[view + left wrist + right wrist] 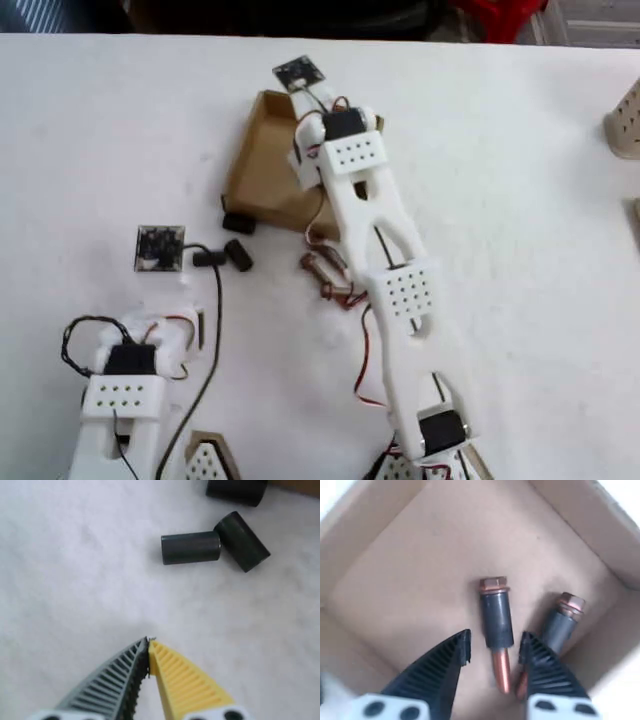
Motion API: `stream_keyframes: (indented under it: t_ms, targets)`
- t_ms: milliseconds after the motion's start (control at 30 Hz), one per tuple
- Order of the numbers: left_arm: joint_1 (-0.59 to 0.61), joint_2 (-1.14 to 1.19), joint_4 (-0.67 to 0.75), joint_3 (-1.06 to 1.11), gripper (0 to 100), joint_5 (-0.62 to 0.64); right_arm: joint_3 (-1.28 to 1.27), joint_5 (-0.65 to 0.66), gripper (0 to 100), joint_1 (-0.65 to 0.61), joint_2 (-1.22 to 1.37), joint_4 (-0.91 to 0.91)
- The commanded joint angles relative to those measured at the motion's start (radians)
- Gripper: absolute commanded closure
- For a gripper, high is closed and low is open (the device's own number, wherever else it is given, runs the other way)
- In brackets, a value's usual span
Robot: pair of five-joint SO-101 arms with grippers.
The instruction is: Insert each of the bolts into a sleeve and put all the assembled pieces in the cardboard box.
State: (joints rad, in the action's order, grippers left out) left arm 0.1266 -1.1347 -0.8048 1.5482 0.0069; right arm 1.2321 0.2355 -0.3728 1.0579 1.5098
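Observation:
My right gripper [495,647] hangs open over the cardboard box [420,570]. Two assembled pieces lie on the box floor: one copper bolt in a black sleeve [496,620] just below the gap between the fingers, the other [560,622] beside it. In the high view the right arm [355,165] stretches over the box [255,150]. My left gripper [148,645] is shut with nothing in it, low over the white table. Ahead of it lie three black sleeves [190,547] [242,541] [236,490]. Three bare copper bolts [320,265] [342,295] lie beside the right arm's forearm.
A small dark square board [160,248] with a black cable is the camera on my left wrist, and another [298,72] sits on my right wrist. Beige perforated pieces stand at the right edge [625,120] and at the front edge [205,460]. Red and black wires trail near the bolts.

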Motion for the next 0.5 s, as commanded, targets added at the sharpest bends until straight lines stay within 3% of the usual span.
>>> stream_keyframes:
  t_ms: [0,100,200,333,467]
  targets:
    - [0.013,-0.013,0.032,-0.006,97,-0.009,0.239,0.063,87.3,-0.005,-0.022,0.223]
    - [0.015,-0.013,0.034,-0.011,97,-0.009,0.307,0.204,87.5,-0.019,-0.027,0.266]
    - [0.074,-0.013,0.044,-0.037,97,-0.009,0.273,0.210,90.9,-0.015,-0.065,0.266]
    - [0.209,-0.008,0.098,-0.071,97,-0.009,0.103,0.215,94.6,-0.035,-0.176,0.266]
    - [0.257,-0.007,0.140,-0.087,97,-0.009,-0.172,0.219,94.5,-0.081,-0.383,0.265]
